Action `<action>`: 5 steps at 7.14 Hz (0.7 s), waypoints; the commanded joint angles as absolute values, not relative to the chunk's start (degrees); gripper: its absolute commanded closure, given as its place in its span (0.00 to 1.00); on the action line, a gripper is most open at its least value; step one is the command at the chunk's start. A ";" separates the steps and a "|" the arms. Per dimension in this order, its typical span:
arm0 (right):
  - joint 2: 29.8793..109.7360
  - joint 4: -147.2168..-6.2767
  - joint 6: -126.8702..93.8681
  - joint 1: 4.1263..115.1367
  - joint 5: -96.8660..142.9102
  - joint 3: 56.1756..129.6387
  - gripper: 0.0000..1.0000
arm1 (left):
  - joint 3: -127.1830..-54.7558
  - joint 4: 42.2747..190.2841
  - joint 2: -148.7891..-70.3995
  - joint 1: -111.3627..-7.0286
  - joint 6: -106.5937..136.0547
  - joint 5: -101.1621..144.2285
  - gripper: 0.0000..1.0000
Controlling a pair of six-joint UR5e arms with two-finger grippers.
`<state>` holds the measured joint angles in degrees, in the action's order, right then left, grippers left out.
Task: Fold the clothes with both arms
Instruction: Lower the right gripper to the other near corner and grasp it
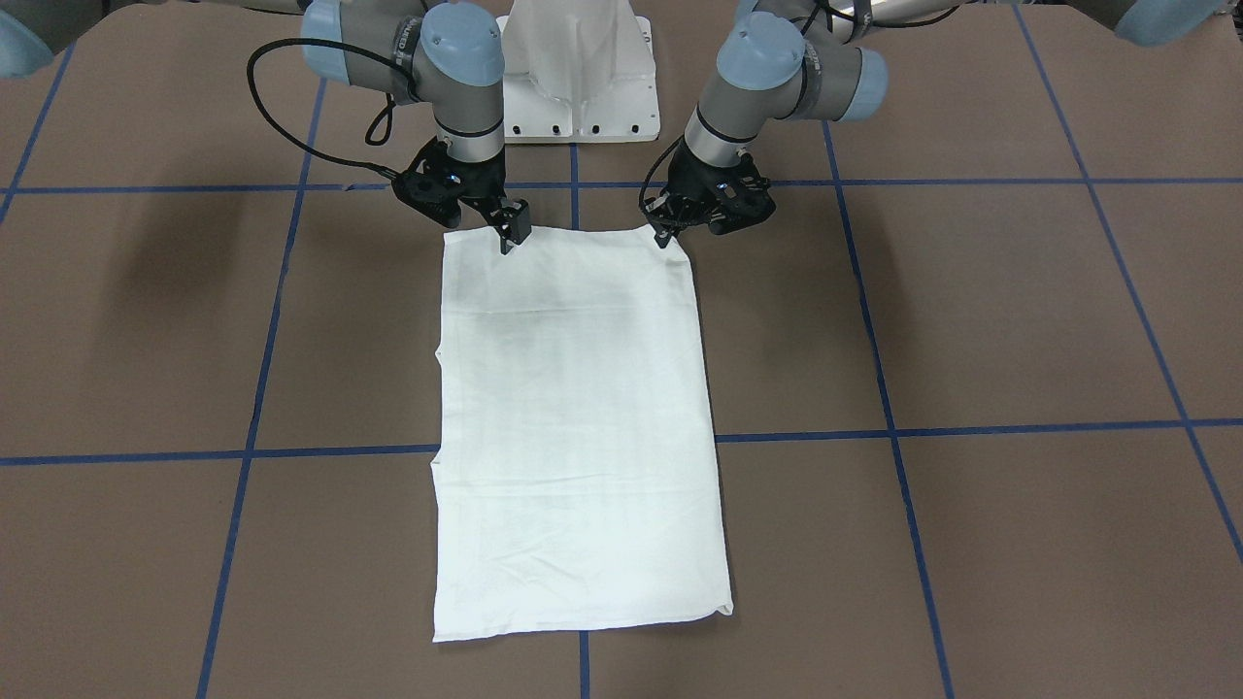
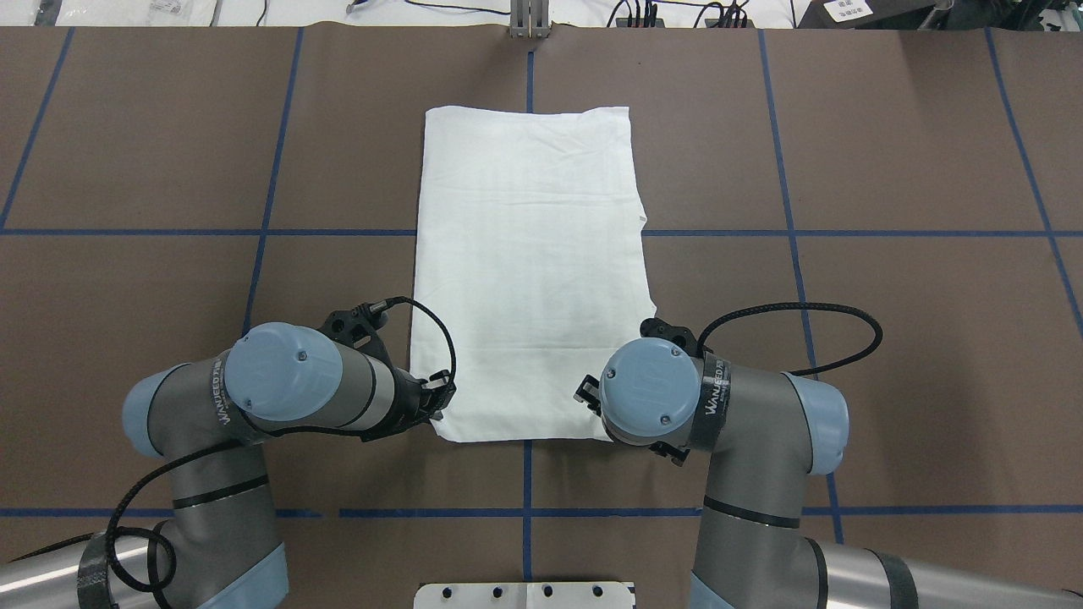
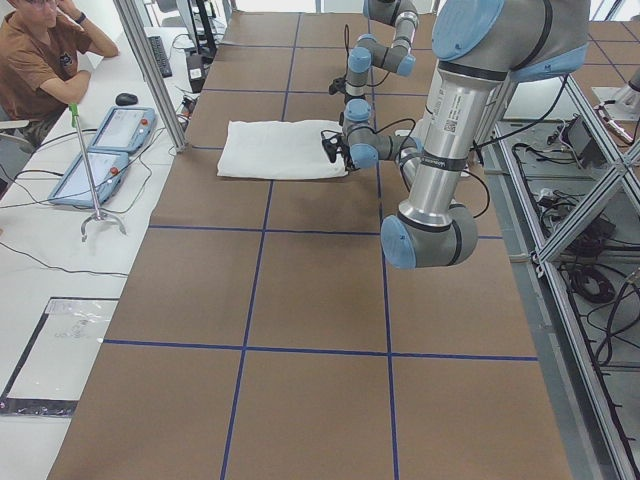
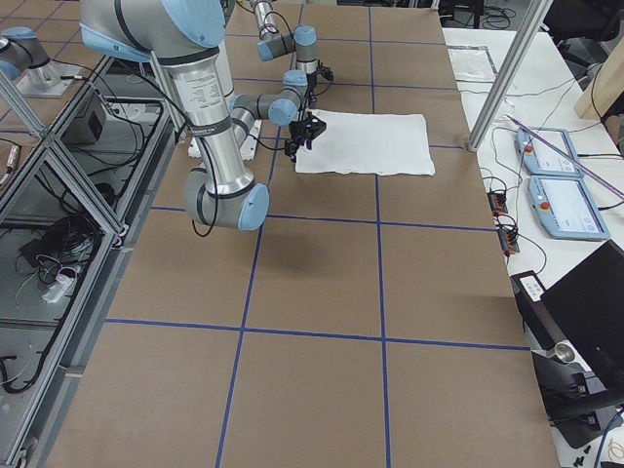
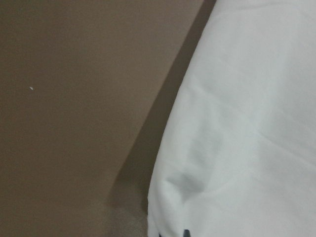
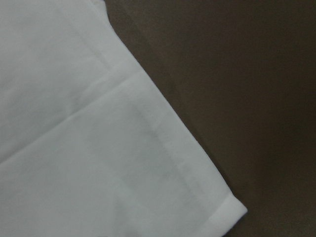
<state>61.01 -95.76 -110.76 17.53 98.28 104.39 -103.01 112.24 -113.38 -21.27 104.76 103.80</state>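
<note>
Left end effector (image 1: 664, 234) and right end effector (image 1: 512, 235) are sitting at the shirt's (image 1: 578, 417) upper corners, the left one pinching, the right one open. A shallow grab is risking layers slipping out.

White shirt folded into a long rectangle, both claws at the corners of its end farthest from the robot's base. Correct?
No. The shirt is a long rectangle, but the left claw and right claw are at the corners of its end nearest the base, as the exterior front-facing view shows.
</note>
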 commanded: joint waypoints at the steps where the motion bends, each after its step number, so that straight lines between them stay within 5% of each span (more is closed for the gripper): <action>1: 61.35 -95.71 -110.65 16.88 98.26 103.10 0.00 | -103.01 112.24 -113.38 -21.27 104.77 103.80 1.00; 5: 61.35 -91.68 -110.83 16.88 97.82 101.34 0.01 | -102.92 112.24 -113.29 -21.27 104.77 103.80 1.00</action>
